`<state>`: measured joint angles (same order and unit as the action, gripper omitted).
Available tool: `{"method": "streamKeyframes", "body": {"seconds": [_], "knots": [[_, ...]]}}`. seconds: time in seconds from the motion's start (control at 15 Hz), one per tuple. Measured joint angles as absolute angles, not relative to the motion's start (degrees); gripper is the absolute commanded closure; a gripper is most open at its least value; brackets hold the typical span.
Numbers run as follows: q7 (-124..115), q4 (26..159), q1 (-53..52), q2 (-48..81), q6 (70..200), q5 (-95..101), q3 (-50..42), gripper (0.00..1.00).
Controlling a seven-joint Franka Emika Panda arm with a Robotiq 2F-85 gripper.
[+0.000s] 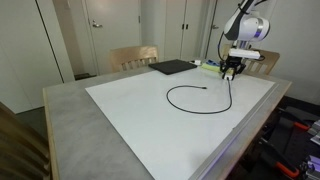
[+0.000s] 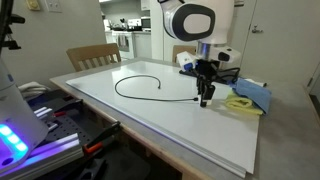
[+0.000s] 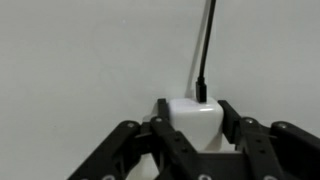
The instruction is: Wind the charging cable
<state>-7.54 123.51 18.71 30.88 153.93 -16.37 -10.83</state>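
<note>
The charging cable [image 1: 190, 88] is a thin black cord lying in an open loop on the white tabletop, also seen in the other exterior view [image 2: 140, 78]. One end runs up into a white charger block [image 3: 190, 122]. My gripper [image 3: 190, 128] is shut on that white block, with the cable [image 3: 205, 45] leaving it toward the top of the wrist view. In both exterior views the gripper [image 1: 231, 72] [image 2: 204, 92] hangs just above the table at the cable's end. The small plug at the free end [image 1: 205, 88] lies on the table.
A flat black pad [image 1: 172, 67] lies at the table's far side by a wooden chair [image 1: 133, 57]. A blue cloth [image 2: 250, 94] and a yellow item [image 2: 239, 104] lie close to the gripper. Another chair [image 2: 92, 56] stands behind the table. Clutter lies off the table edge [image 2: 60, 125].
</note>
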Motion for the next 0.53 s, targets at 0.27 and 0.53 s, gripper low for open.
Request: {"method": "streamKeyframes", "body": {"seconds": [0.27, 0.53], "knots": [[-7.4, 122.5, 14.9, 30.9, 154.0, -12.7, -10.0, 0.73], [-6.7, 121.1, 11.6, 30.9, 154.0, -9.4, -8.8, 0.73]]}}
